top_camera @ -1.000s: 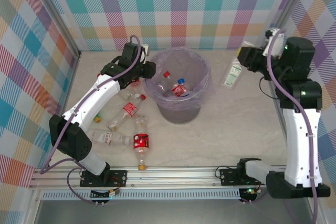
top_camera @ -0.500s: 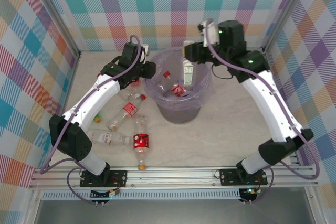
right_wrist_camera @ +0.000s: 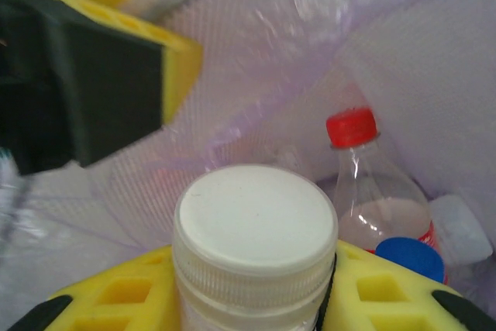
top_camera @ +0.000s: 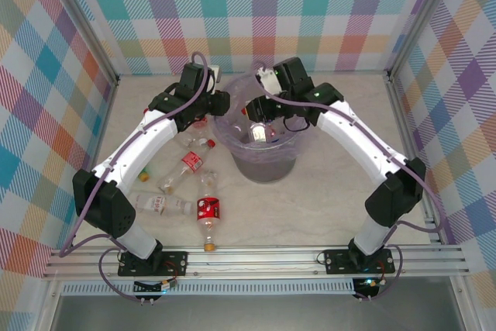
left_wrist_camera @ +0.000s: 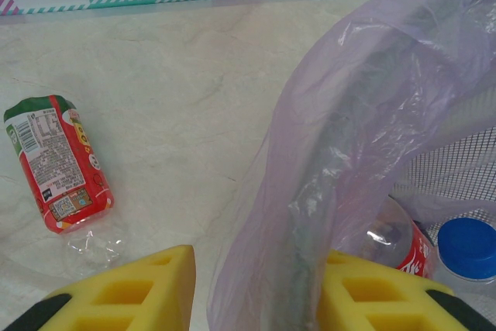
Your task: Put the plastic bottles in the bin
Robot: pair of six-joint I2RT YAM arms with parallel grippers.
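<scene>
Grippers: two, the left gripper [top_camera: 221, 105] and the right gripper [top_camera: 260, 116], both at the bin [top_camera: 267, 170].
Bins: one, round and grey, lined with a lavender bag [left_wrist_camera: 325, 114]. It stands mid-table, toward the far wall.
Loose bottles [top_camera: 188, 165]: at least five lie on their sides on the table [top_camera: 341, 199], all left of the bin. Most have red labels. One with a red label and a green end [left_wrist_camera: 58, 164] lies near the left gripper.
Bottles in the bin: at least two rest at the bottom. One has a red cap [right_wrist_camera: 353, 184] and one a blue cap [right_wrist_camera: 411, 257], and they lie right beside each other.
Bottles held: one, a white-capped bottle [right_wrist_camera: 256, 222].
Left gripper: its yellow fingers [left_wrist_camera: 128, 292] are clamped on the bin's left rim and bag, one finger outside and one inside.
Right gripper: it pinches the white-capped bottle just under the cap and holds it inside the bin's mouth, above the two bottles. The left gripper shows close by.
Change: a second ago the right arm was folded at the right wall, with its bottle over the table right of the bin. Half a second ago the bottle was at the bin's far rim, and now the arm reaches across to the bin's left half. The left arm, the bin and the loose bottles are where they were.
</scene>
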